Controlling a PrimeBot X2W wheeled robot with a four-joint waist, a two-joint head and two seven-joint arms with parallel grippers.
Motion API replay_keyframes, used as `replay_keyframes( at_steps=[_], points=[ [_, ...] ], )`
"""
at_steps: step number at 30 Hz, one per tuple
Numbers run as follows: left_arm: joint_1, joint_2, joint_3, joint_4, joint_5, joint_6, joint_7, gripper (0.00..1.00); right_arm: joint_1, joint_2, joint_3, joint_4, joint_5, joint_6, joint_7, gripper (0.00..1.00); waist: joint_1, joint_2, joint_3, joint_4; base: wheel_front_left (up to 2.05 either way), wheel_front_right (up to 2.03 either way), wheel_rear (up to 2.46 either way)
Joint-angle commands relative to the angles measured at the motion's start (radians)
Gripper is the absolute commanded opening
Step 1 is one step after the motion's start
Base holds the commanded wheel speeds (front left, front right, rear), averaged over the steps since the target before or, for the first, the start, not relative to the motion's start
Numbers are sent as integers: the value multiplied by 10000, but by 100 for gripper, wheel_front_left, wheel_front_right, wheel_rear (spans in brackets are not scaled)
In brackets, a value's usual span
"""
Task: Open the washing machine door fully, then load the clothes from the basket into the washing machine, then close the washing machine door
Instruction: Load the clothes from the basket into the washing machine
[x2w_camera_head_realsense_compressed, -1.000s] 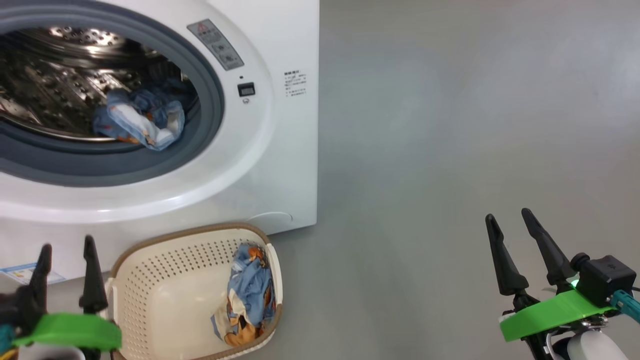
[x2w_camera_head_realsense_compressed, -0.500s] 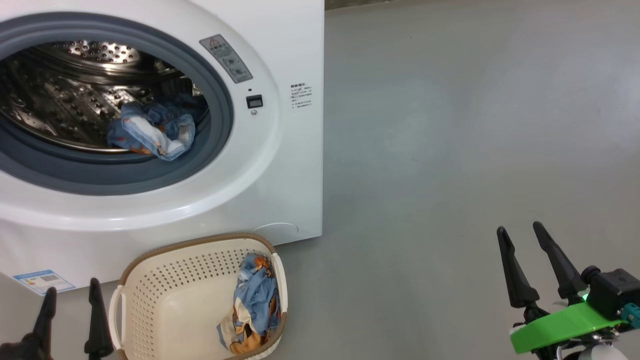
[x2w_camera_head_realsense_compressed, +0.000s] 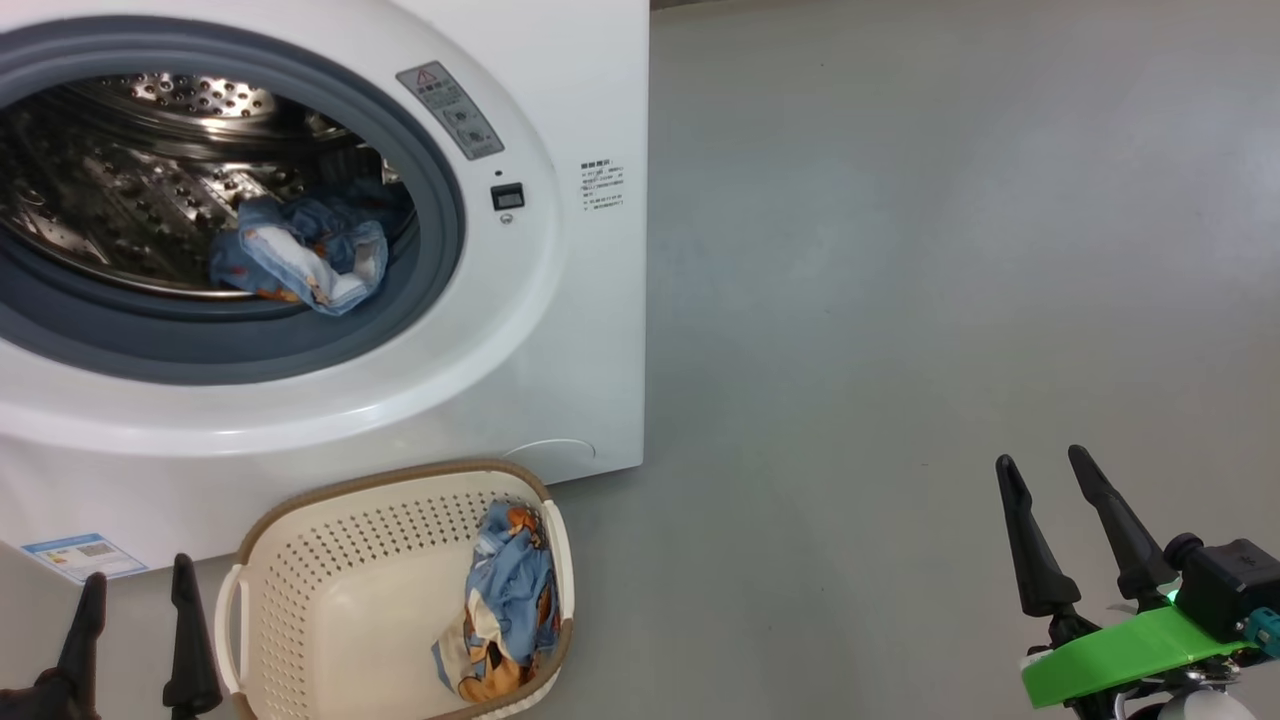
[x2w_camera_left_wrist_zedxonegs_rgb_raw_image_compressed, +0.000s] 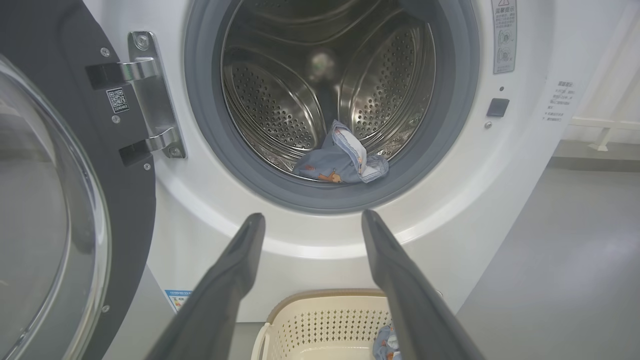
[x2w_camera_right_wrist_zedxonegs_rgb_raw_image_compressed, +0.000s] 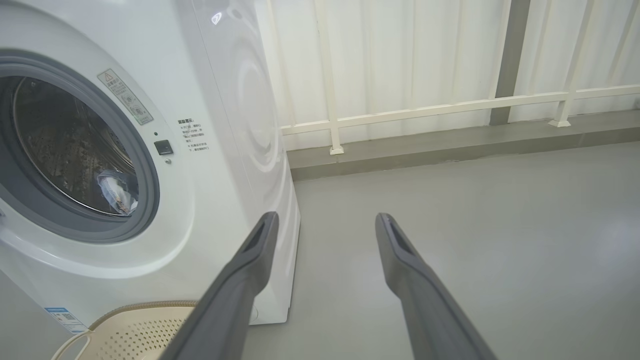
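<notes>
Black-fingered left gripper (x2w_camera_head_realsense_compressed: 138, 572) and right gripper (x2w_camera_head_realsense_compressed: 1040, 456) both stand wide and empty. In the basket on the floor (x2w_camera_head_realsense_compressed: 900, 300), one clothes bundle (x2w_camera_head_realsense_compressed: 510, 590) lies against the right wall. A second bundle (x2w_camera_head_realsense_compressed: 300, 255) rests at the front lip of the drum (x2w_camera_head_realsense_compressed: 120, 200) in the washing machine (x2w_camera_head_realsense_compressed: 560, 350), whose washing machine door (x2w_camera_left_wrist_zedxonegs_rgb_raw_image_compressed: 132, 215) hangs open.

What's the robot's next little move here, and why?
Probably lower the open left pincer into the basket to grasp the cloth bundle there: it's the nearest pincer, the other bundle already lies in the drum, and the door stands open.
</notes>
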Motion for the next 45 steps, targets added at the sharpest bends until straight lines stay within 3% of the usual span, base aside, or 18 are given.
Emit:
replay_keyframes(
  at_steps=[1,11,21,29,45],
  points=[
    [-38,215,323,-284,-20,-21,-63,100,-96,-170,112,-284,37,75,-80,100,0,0,57,4,0,0,0],
    [-371,140,4,324,-363,-22,-63,100,-501,10,68,-419,6,75,-80,100,0,0,850,-53,0,0,0],
    [-1491,131,-793,2140,-1160,-22,-63,100,-1328,385,-5,-582,-58,75,-80,100,0,0,2189,-216,0,0,0],
    [-3168,462,-1876,4102,-1760,-23,-63,100,-2182,774,-2,-692,-106,75,-80,100,0,0,3332,-451,0,0,0],
    [-5231,1046,-4099,6973,-2908,-23,-63,100,-2803,1220,311,-712,-79,75,-80,100,0,0,4344,-1194,0,0,0]
  ],
)
